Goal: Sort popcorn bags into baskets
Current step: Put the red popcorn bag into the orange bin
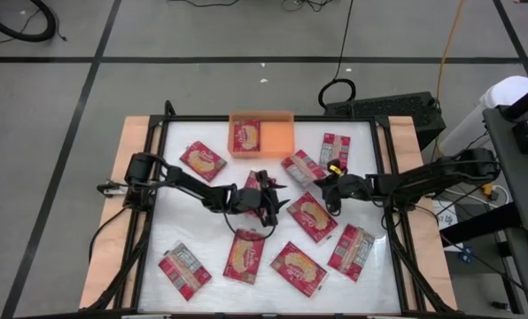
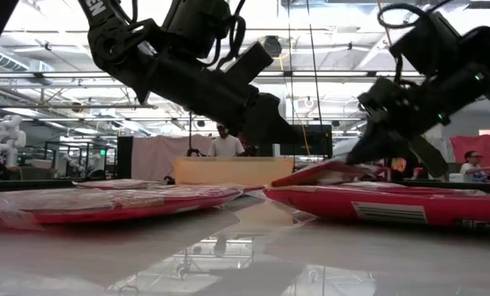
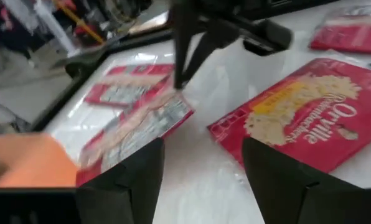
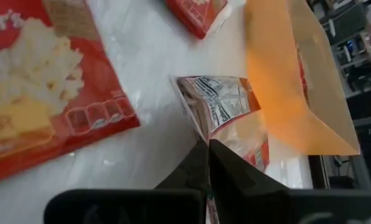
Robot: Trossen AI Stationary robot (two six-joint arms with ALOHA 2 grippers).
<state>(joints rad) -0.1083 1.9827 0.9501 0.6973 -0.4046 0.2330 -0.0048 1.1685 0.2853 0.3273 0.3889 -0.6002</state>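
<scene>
We've got the right gripper (image 4: 207,146) pinched tight on the corner of a popcorn bag (image 4: 220,102) beside the orange basket (image 4: 291,81), left gripper (image 3: 201,165) spread empty mid-table, and these flat packets look light, floppy, probably slick, so edges seem safest.

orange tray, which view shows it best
The high view: the whole tray from above, one bag inside. The low view shows only its near wall, the right wrist view one side, the left wrist view a corner.

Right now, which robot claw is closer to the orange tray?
Right. The right gripper pinches a popcorn bag just below the orange tray's right corner; the left gripper hangs farther down, mid-table.
</scene>
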